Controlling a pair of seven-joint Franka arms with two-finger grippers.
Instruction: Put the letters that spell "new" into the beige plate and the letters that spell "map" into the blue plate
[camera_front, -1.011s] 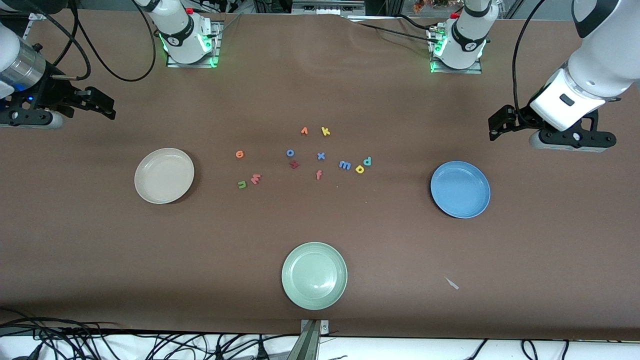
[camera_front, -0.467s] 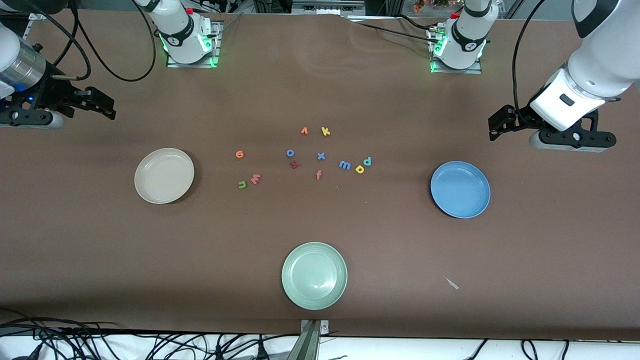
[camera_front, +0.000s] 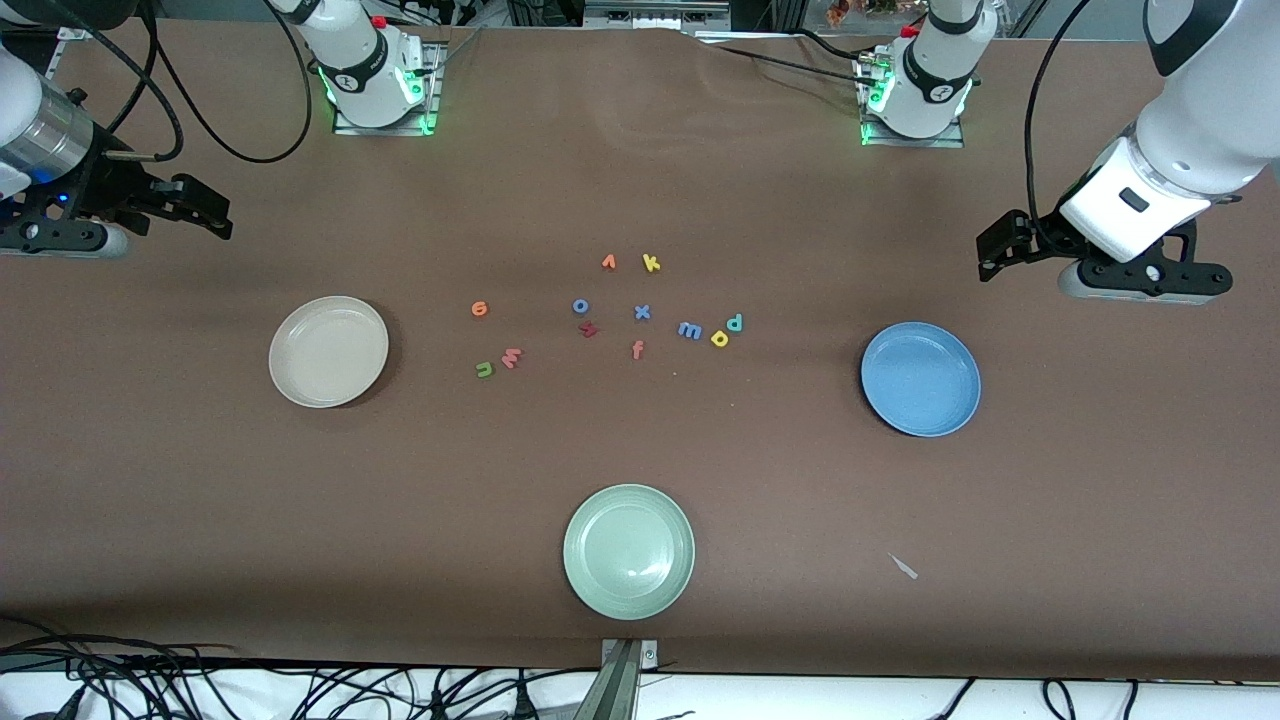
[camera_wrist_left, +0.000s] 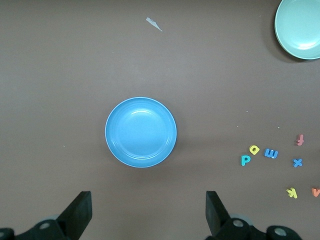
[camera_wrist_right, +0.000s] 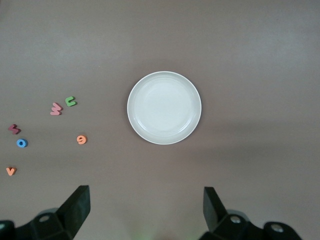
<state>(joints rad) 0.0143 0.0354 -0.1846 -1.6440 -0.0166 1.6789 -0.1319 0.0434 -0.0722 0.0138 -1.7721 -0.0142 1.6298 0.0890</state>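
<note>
A: Why does the right gripper (camera_front: 200, 210) hang with jaws wide over bare table at its own end?

B: It holds nothing, likely waiting off to the side of the beige plate (camera_front: 328, 351). The green n (camera_front: 484, 369), pinkish-red w (camera_front: 512, 357) and orange e (camera_front: 480, 309) lie near that plate, toward the table's middle.

A: And the map letters?

B: The blue m (camera_front: 690, 330), yellow a (camera_front: 719, 339) and teal p (camera_front: 735, 322) cluster closer to the blue plate (camera_front: 920, 378). The left gripper (camera_front: 1000, 245) hovers spread wide and empty near it.
</note>
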